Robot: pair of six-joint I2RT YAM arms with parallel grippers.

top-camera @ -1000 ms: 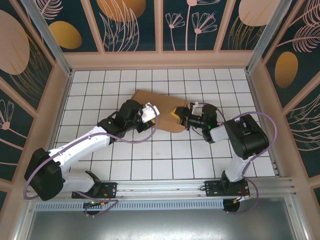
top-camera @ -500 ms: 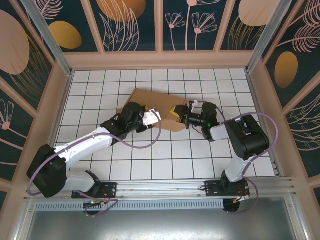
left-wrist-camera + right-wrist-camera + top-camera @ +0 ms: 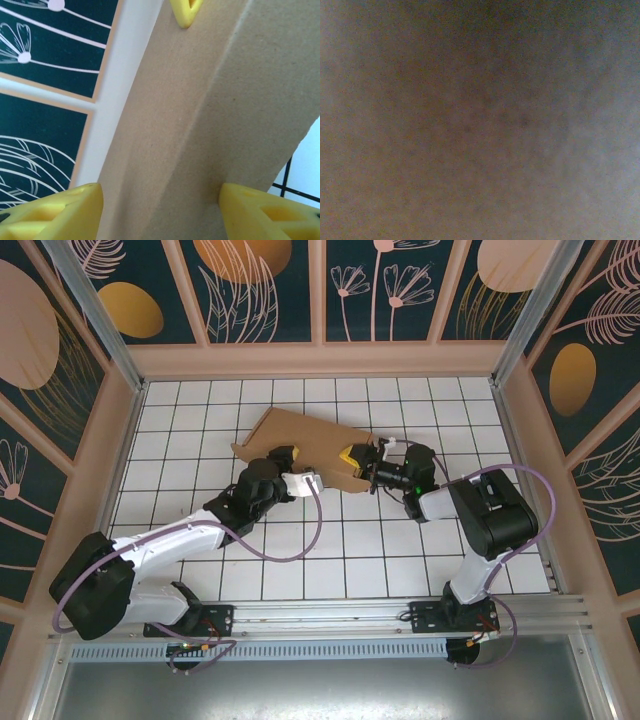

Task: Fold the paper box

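Evenly bright and sharp from above, faint shadow beside the paper box (image 3: 315, 440); dim, wholly blurred at right wrist.

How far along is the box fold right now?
Late stage. Done: one panel of the paper box is raised off the tiled table and bent along a crease. In hand: the left end effector straddles that panel, fingers apart; the right end effector sits at the box's right edge, grip unclear. Left: the box is already formed, so only the lid's front flap needs tucking in.
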